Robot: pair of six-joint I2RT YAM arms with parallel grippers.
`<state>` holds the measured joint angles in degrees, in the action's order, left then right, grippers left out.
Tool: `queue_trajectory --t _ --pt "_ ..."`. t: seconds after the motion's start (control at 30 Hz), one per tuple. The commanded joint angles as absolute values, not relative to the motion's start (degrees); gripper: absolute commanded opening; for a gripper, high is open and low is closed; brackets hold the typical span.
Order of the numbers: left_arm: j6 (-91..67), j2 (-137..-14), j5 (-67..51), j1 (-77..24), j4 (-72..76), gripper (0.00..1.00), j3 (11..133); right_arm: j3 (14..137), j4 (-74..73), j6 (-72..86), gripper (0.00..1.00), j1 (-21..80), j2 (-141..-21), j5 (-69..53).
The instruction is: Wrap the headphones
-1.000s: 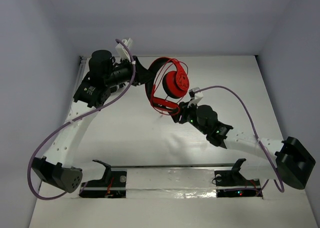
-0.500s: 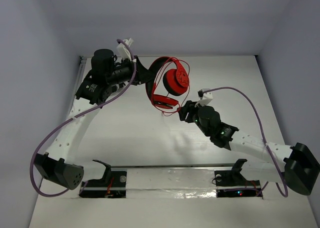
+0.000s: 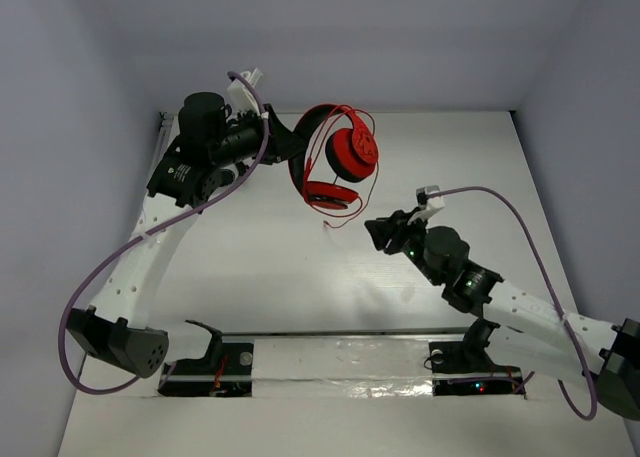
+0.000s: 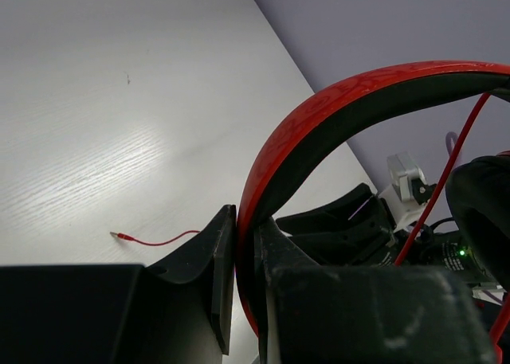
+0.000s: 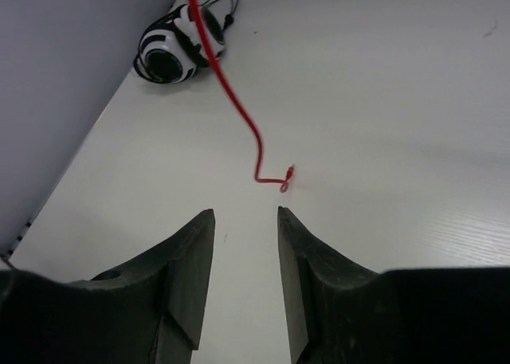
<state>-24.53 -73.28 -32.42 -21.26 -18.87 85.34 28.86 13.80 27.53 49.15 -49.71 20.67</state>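
Note:
The red headphones (image 3: 340, 162) hang in the air over the far middle of the table. My left gripper (image 3: 292, 142) is shut on their red-and-black headband (image 4: 319, 117). Several turns of thin red cable lie around the headband and cups. The cable's loose end (image 3: 330, 227) hangs down, and its plug (image 5: 285, 177) rests on the table. My right gripper (image 3: 374, 229) is open and empty, well above the table, to the right of the cable end. In the right wrist view the plug lies just ahead of its fingers (image 5: 191, 252).
White and black headphones (image 5: 179, 41) lie in the far corner by the wall. The white table (image 3: 300, 287) is walled at the back and sides. Two black stands (image 3: 215, 352) (image 3: 465, 349) sit at the near edge.
My right gripper has drawn back to the right, away from the lower ear cup. The left gripper has held the headphones at the same height; the cable's plug still rests on the table.

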Motion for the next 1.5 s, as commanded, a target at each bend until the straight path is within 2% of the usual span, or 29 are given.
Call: queue_trajectory --t 0.0,0.17,0.2,0.33,0.4,0.73,0.83,0.93,0.97,1.07,1.2,1.47 --pt "-26.72 -72.51 -33.22 -20.92 -15.29 0.0 88.68 28.56 22.84 25.23 0.44 49.04 -52.46 13.27" --pt "-26.72 -72.16 -33.49 -20.92 -15.64 0.0 89.3 28.04 31.27 23.56 0.75 49.04 -59.67 14.06" --pt "-26.72 -72.07 -33.66 -20.92 -15.82 0.0 89.38 27.78 35.55 22.08 0.76 49.04 -62.9 15.19" --pt "-26.72 -72.07 -34.1 -20.92 -16.52 0.0 90.17 30.5 37.87 20.13 0.76 49.04 -71.17 19.16" --pt "-26.72 -71.98 -34.28 -20.92 -16.61 0.0 90.35 28.83 45.13 19.78 0.75 49.04 -72.85 19.33" --pt "-27.16 -71.63 -34.8 -20.92 -15.91 0.0 89.21 32.94 60.73 16.62 0.66 49.04 -89.2 17.23" --pt "-26.81 -71.37 -34.54 -20.92 -16.26 0.0 89.3 34.8 62.22 16.35 0.6 49.04 -92.98 16.09" --pt "-26.46 -71.1 -34.19 -20.92 -16.7 0.0 89.38 35.33 63.8 17.48 0.46 49.04 -94.39 13.81" --pt "-26.54 -71.02 -34.1 -20.92 -16.7 0.0 89.38 35.25 64.33 17.75 0.24 49.04 -94.57 13.28" --pt "-27.42 -70.75 -33.05 -20.92 -15.65 0.0 90.0 35.07 64.34 19.68 0.0 49.04 -94.57 10.47" --pt "-30.4 -70.58 -31.38 -20.92 -12.22 0.0 89.04 33.75 63.81 23.37 0.0 49.04 -94.05 7.04" --pt "-37.52 -70.05 -17.24 -20.92 -1.15 0.0 80.34 33.31 53.8 30.76 0.0 57.46 -89.39 7.29"
